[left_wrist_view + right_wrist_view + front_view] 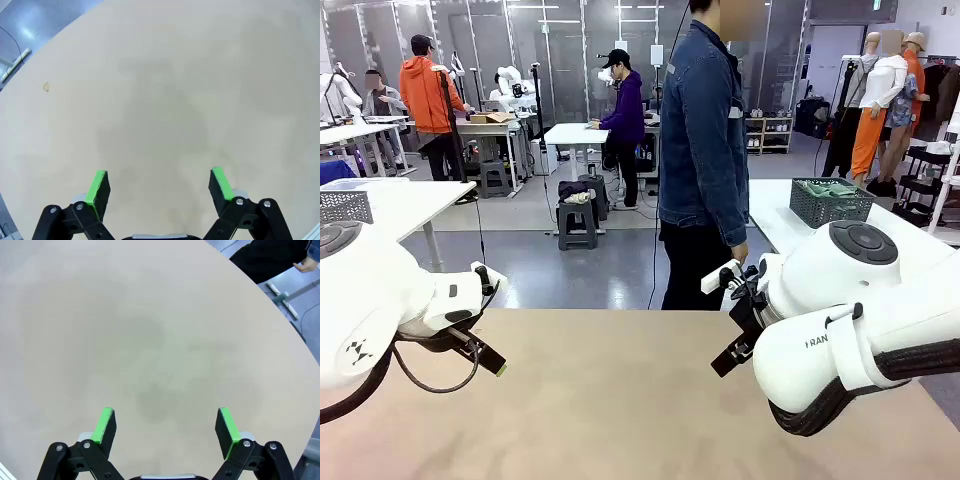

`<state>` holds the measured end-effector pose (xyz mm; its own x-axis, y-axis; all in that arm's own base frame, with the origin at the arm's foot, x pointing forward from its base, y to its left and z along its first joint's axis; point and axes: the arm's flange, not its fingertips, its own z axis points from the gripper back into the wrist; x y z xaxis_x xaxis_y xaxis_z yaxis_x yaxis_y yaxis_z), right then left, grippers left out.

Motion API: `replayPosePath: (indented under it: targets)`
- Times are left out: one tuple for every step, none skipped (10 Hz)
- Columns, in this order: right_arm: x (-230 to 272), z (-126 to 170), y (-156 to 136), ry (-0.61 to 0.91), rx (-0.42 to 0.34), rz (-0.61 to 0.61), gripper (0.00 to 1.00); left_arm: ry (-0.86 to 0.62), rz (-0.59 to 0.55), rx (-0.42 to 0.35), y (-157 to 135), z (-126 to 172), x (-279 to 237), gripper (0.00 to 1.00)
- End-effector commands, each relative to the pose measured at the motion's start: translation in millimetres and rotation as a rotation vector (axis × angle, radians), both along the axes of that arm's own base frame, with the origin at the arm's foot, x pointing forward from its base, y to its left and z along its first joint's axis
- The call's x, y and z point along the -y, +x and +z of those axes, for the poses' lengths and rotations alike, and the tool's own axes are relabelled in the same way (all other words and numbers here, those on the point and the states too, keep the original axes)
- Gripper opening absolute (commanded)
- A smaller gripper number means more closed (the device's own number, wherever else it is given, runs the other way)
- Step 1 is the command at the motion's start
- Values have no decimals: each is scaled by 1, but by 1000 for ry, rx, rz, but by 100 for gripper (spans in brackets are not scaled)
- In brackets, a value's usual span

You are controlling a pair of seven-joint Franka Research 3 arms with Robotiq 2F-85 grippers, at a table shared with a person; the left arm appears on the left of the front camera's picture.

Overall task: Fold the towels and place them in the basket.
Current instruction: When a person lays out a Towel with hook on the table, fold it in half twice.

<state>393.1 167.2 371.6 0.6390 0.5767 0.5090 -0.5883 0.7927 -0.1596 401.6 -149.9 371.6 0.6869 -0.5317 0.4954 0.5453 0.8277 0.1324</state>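
Jaws spread wide and gripping nothing, the left gripper (160,182) and the right gripper (167,422) hover low over the bare tan table (620,400), apparently parked until there is something to fold. A person in a denim jacket (705,150) stands side-on at the far edge. Far right, on a separate white table well apart from both arms, the dark mesh basket (830,214) holds pale green cloth, probably the towels (832,188), though too small to be sure.

a: found the left gripper (159,181) over the table (620,400) at left, the right gripper (167,421) over it at right.
b: saw a person (703,150) behind the far edge, the basket (830,207) on another table (780,232) beyond.
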Motion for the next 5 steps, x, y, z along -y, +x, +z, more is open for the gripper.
replayPosePath:
  targets:
    - [0,0,0,0,0,0,100,0,0,0,0,0,0,100]
    - [0,0,0,0,0,0,100,0,0,0,0,0,0,100]
    - [0,0,0,0,0,0,100,0,0,0,0,0,0,100]
    - [0,0,0,0,0,0,100,0,0,0,0,0,0,100]
    - [0,0,0,0,0,0,100,0,0,0,0,0,0,100]
